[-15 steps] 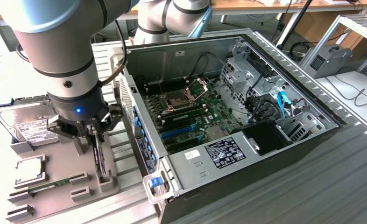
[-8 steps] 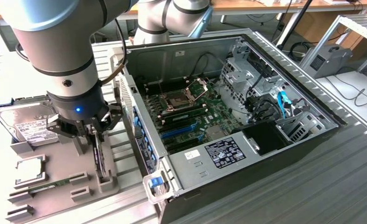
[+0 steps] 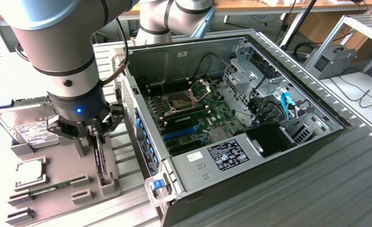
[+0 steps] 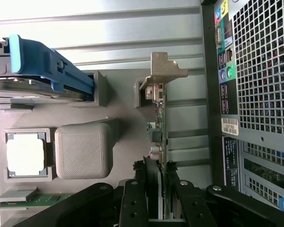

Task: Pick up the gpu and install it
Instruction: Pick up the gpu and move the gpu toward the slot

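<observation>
The gpu (image 3: 101, 160) is a thin black card standing on edge in a slot of the grey holder tray (image 3: 59, 198), beside the open computer case (image 3: 312, 156). My gripper (image 3: 95, 140) has come down over the card from above. In the wrist view the gpu (image 4: 161, 118) runs edge-on, with its silver bracket (image 4: 164, 71) at the far end. My gripper (image 4: 162, 194) straddles the card, a black finger pressed to each face, so it is shut on the card. The card still sits in its holder slots.
On the tray lie a hard drive (image 3: 27, 124) in a blue caddy (image 4: 52, 66), a processor chip (image 3: 31, 170) and a green memory stick (image 3: 47, 189). The motherboard's blue card slots (image 3: 181, 132) show inside the case. The case's rear panel (image 4: 260, 71) stands close beside the card.
</observation>
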`<state>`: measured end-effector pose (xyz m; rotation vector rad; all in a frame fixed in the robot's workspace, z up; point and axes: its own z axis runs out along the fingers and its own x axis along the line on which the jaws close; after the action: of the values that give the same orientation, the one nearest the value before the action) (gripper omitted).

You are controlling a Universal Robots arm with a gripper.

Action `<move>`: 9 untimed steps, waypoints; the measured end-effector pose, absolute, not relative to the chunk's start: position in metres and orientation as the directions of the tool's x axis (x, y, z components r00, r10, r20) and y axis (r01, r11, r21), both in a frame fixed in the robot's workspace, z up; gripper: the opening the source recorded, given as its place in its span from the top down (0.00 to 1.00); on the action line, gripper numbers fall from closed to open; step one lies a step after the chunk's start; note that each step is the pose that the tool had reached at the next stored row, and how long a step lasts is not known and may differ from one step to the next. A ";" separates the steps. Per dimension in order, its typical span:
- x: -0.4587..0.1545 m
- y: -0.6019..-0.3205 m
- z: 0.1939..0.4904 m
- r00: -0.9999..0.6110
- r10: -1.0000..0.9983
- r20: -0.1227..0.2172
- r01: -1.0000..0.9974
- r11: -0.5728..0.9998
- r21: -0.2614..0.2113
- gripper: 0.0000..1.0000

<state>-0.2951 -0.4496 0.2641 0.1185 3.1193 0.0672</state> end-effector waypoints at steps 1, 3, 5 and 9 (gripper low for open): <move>-0.295 -0.450 0.264 -0.997 0.076 -0.018 0.075 0.996 0.044 0.72; -0.295 -0.450 0.265 -0.997 0.076 -0.018 0.075 0.996 0.044 0.72; -0.295 -0.450 0.266 -0.997 0.076 -0.018 0.075 0.996 0.044 0.72; -0.295 -0.450 0.267 -0.997 0.076 -0.018 0.075 0.996 0.044 0.72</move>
<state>-0.2951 -0.4496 0.2666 0.1185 3.1192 0.0672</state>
